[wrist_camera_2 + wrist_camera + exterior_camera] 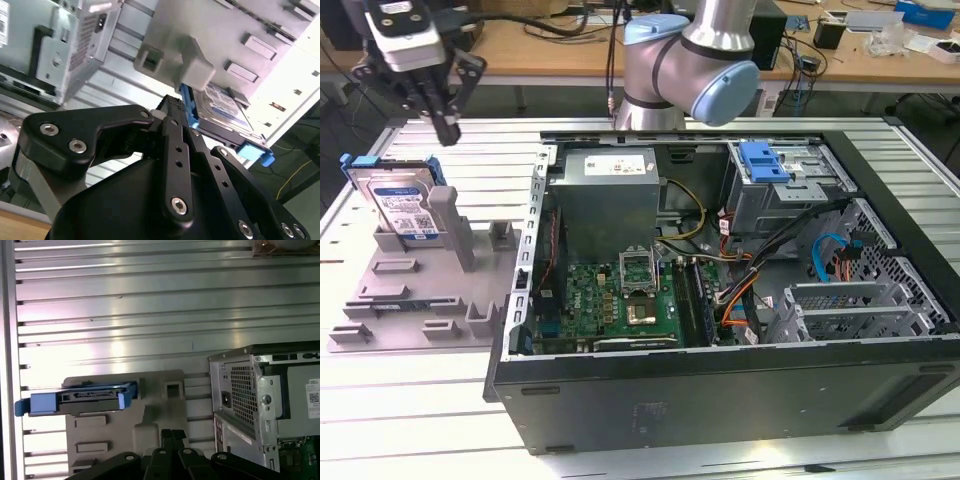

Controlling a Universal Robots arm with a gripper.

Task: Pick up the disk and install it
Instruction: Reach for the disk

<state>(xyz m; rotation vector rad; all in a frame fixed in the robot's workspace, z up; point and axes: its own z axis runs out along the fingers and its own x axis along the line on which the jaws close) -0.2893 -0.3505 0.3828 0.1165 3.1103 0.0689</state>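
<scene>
The disk (405, 205) is a silver hard drive with a white-and-blue label in a blue plastic bracket. It stands on edge in a slot of the grey holder (420, 300) at the exterior view's left. My gripper (446, 128) hangs above and just behind it, apart from it, fingers shut together with nothing between them. In the second wrist view the black fingers (175, 150) point toward the disk (220, 107). In the first wrist view the gripper (172, 434) sits a short way off from the disk (80, 399).
An open computer case (720, 390) lies on the slatted metal table (400, 420) beside the holder. Inside are a motherboard (620, 295), a power supply (610, 195) and a metal drive cage (800, 195) with a fixed blue tray (765, 160). Benches stand behind.
</scene>
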